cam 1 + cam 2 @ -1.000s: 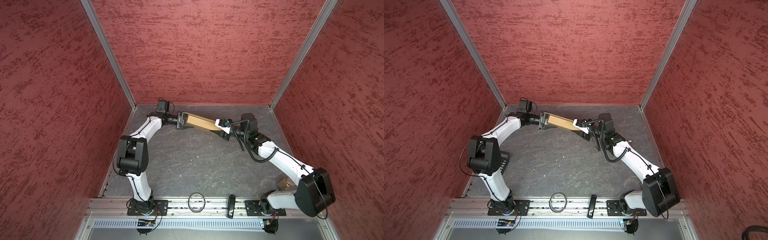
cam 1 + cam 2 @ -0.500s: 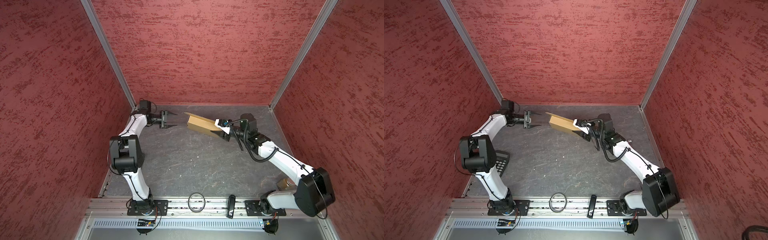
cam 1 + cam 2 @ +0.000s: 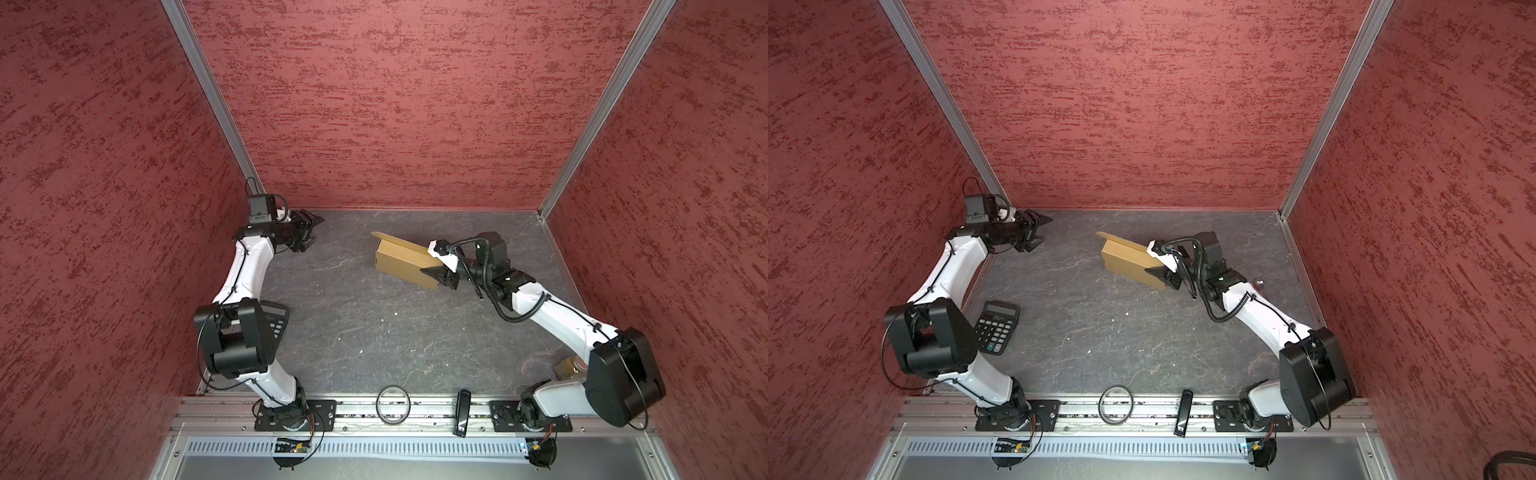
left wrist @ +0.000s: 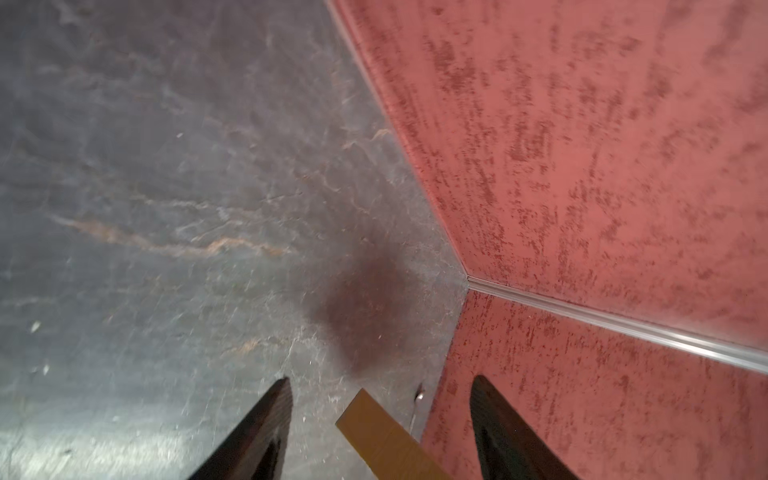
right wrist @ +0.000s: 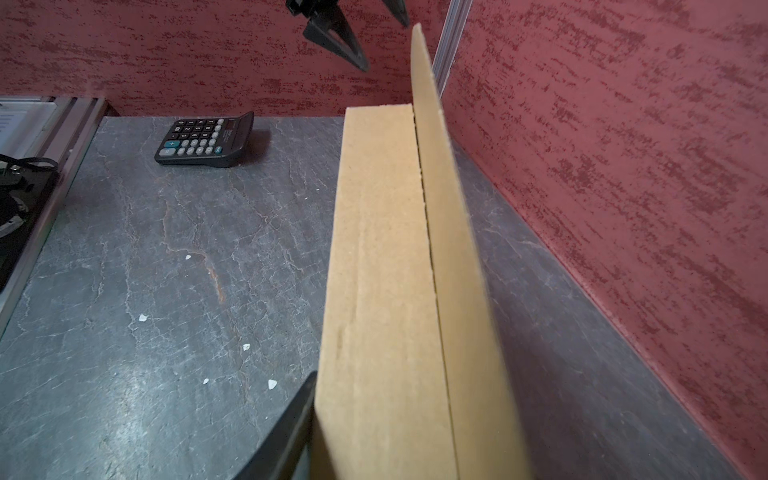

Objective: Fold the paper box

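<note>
The paper box (image 3: pixel 405 259) (image 3: pixel 1129 262) is a tan cardboard mailer folded into a shallow box, held up in the air and tilted over the back of the table. Its long flap (image 5: pixel 440 174) stands slightly apart from the narrow side (image 5: pixel 382 270). My right gripper (image 3: pixel 434 262) (image 3: pixel 1158 259) is shut on the box's right end; in the right wrist view only one finger (image 5: pixel 286 432) shows. My left gripper (image 3: pixel 316 230) (image 3: pixel 1047 229) (image 4: pixel 381 379) hangs open and empty near the back left corner, well apart from the box. A corner of the box (image 4: pixel 386 440) shows beyond its fingertips.
A black calculator (image 3: pixel 997 326) (image 5: pixel 205 139) lies at the left by the left arm's elbow. A black ring (image 3: pixel 393 405) and a black bar (image 3: pixel 462 413) rest on the front rail. Red walls (image 3: pixel 395 104) close in the back and both sides.
My left gripper has let go of the box's left end, pulled back to the back left corner and opened wider. The right gripper still holds the box, roughly where it was.
</note>
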You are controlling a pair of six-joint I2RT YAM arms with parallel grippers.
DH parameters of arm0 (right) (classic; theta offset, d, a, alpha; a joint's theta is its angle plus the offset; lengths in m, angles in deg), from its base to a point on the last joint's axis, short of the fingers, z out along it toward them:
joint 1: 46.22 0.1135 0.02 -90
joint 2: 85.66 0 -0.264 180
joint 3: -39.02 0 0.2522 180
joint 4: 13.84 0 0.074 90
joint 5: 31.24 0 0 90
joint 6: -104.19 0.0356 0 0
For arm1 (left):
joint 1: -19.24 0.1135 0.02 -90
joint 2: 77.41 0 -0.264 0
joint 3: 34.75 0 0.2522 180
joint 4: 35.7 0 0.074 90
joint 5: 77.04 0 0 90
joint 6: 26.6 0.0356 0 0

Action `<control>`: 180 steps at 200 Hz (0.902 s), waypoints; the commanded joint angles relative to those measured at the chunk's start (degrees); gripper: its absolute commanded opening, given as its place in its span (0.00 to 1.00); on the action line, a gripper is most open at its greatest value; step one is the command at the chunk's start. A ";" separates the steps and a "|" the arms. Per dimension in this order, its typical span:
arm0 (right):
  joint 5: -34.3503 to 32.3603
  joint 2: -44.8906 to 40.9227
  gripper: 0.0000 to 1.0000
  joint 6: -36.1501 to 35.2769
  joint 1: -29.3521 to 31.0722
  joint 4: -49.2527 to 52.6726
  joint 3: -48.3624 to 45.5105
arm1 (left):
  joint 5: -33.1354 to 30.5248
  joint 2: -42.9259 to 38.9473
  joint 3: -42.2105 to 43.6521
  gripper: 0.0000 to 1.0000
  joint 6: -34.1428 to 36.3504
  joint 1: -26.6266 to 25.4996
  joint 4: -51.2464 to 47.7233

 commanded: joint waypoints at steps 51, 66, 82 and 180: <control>1.73 4.16 0.10 2.82 1.38 3.56 0.24 | 8.90 -1.77 15.83 0.76 19.84 -4.60 26.25; 1.75 4.56 0.10 3.28 1.98 3.58 0.38 | 12.66 0.22 16.56 0.77 20.42 -5.37 30.25; 1.84 5.14 0.10 3.87 2.35 3.47 0.50 | 15.11 2.22 15.53 0.77 21.75 -6.98 31.79; 0.43 7.51 0.09 3.49 2.98 3.80 1.38 | 24.52 0.19 19.36 0.76 20.84 -10.75 39.96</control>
